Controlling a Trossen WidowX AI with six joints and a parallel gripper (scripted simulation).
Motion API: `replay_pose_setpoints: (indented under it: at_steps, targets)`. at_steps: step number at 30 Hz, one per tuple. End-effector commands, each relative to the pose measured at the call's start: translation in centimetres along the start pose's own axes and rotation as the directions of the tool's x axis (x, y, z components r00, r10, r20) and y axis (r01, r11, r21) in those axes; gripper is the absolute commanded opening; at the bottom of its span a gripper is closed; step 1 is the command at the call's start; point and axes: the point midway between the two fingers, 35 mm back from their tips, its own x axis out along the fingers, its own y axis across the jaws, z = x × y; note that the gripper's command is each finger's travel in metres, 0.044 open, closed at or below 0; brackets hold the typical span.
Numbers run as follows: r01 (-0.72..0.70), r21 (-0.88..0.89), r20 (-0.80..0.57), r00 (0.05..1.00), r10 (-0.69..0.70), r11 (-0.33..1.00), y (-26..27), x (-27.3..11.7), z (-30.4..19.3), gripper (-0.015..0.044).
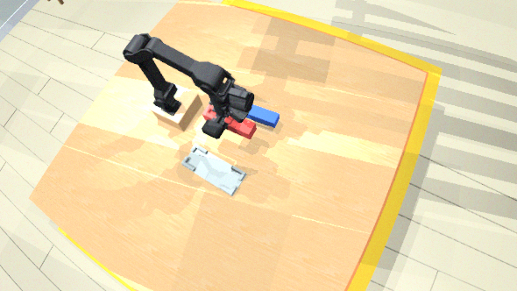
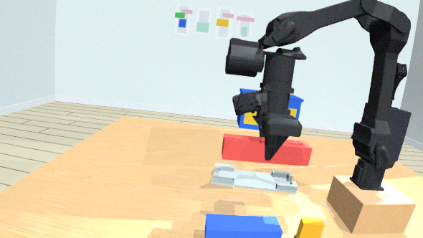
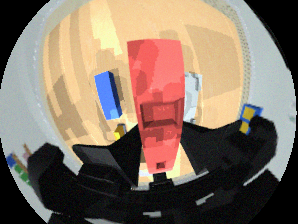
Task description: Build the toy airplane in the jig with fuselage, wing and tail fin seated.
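The red fuselage (image 1: 247, 128) (image 2: 240, 148) (image 3: 156, 75) is between the fingers of my gripper (image 1: 222, 124) (image 2: 269, 156) (image 3: 156, 123), which is shut on it. It hangs level above the table, with its sockets facing up. The pale grey jig (image 1: 215, 172) (image 2: 254, 180) (image 3: 190, 97) lies on the table, empty, a little to one side of the raised fuselage. The blue wing (image 1: 265, 117) (image 2: 240, 227) (image 3: 106, 92) lies on the table on the other side. The yellow tail fin (image 2: 310, 228) (image 3: 118, 134) is near one end of the wing; the arm hides it in the top view.
The arm stands on a wooden block (image 1: 189, 116) (image 2: 387, 211) near the table's edge. A blue and yellow box (image 2: 245, 123) (image 3: 251, 112) is in the background behind the gripper. Yellow edging (image 1: 400, 175) borders part of the table.
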Motion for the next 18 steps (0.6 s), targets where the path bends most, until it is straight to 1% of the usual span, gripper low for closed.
replay_pose_setpoints:
  at_steps: [1,18]
  targets:
    - [0.001,0.002,-0.001,1.000,-0.001,1.000,-0.8,0.3,0.1,0.0000]
    - [0.005,0.016,-0.001,1.000,-0.004,1.000,-5.7,2.7,0.3,0.0000]
